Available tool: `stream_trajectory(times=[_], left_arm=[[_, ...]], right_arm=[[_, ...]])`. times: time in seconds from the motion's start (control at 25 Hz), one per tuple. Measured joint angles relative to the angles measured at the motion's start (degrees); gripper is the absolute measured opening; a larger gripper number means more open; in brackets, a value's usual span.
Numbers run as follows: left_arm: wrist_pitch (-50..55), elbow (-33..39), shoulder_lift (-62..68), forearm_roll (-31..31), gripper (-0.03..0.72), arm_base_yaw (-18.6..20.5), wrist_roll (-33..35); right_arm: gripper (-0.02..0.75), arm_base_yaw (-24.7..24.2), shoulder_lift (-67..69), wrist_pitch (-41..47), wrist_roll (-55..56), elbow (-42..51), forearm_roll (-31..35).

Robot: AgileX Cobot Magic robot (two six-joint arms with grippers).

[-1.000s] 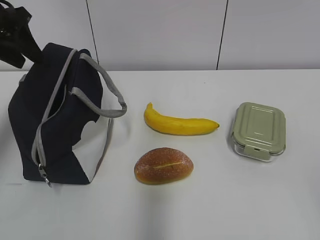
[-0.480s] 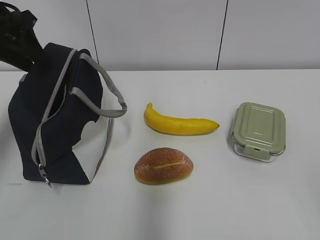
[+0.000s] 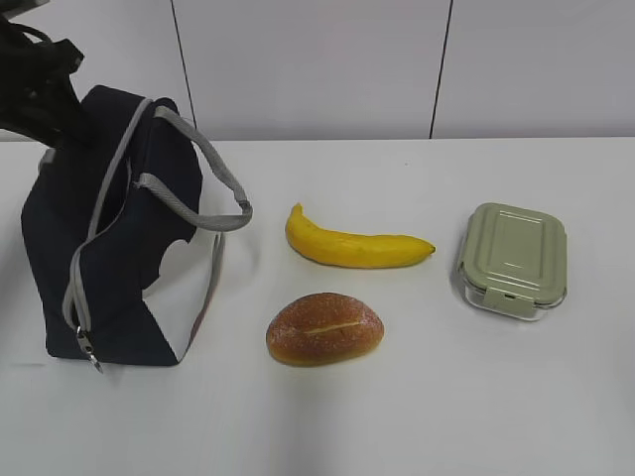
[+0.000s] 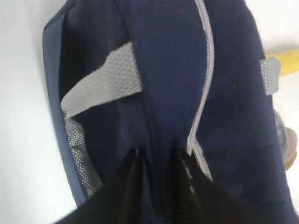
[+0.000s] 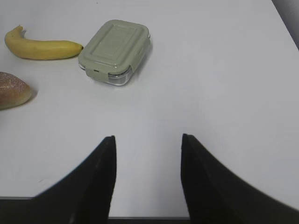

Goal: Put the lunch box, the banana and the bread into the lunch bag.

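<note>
Pinching a fold of navy fabric at the top of the large navy-blue fabric lunch bag [image 4: 177, 84], beside its grey zipper trim [image 4: 202, 84], the left gripper [image 4: 159, 161] looks nearly closed on the cloth, so the step in hand appears to be holding or opening the bag rather than loading it. All three items lie on the white worktop [image 3: 417, 416] well away from that gripper: the curved yellow banana [image 3: 352, 243], the oval golden-brown bread roll [image 3: 324, 328] nearer the front, and beyond them the small clear lunch box with a sage-green clip-on lid [image 3: 512, 258]. The right gripper [image 5: 147, 149] hovers over bare worktop with its jaws wide apart and nothing between them; the lunch box sits ahead of it and to one side, with the banana and bread farther off on that side. Next, I judge, the mouth of the bag must be spread wide enough to take the items, after which the right arm could fetch the lunch box. Much is hidden: the left fingertips are sunk in the fold, the bag's interior and lining do not show, and whether the zipper is fully undone cannot be told. Only a grey webbing handle [image 4: 100, 84] is clear.
</note>
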Motion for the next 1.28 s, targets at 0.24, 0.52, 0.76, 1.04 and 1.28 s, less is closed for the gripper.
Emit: stream_trajectory(times=[0.24, 0.52, 0.76, 1.04, 1.28], left_arm=[[0.0, 0.0, 0.0, -1.3, -0.008, 0.0, 0.0], [0.0, 0.0, 0.0, -6.2, -0.014, 0.0, 0.0], [0.0, 0.0, 0.0, -9.9, -0.015, -0.1, 0.1], [0.0, 0.0, 0.0, -16.5, -0.015, -0.1, 1.8], [-0.1, 0.0, 0.0, -16.8, -0.015, -0.7, 2.0]], right_arm=[[0.365, 0.0, 0.0, 0.0, 0.0, 0.0, 0.0], [0.365, 0.0, 0.0, 0.0, 0.0, 0.0, 0.0], [0.365, 0.0, 0.0, 0.0, 0.0, 0.0, 0.0], [0.365, 0.0, 0.0, 0.0, 0.0, 0.0, 0.0], [0.365, 0.0, 0.0, 0.0, 0.0, 0.0, 2.0]])
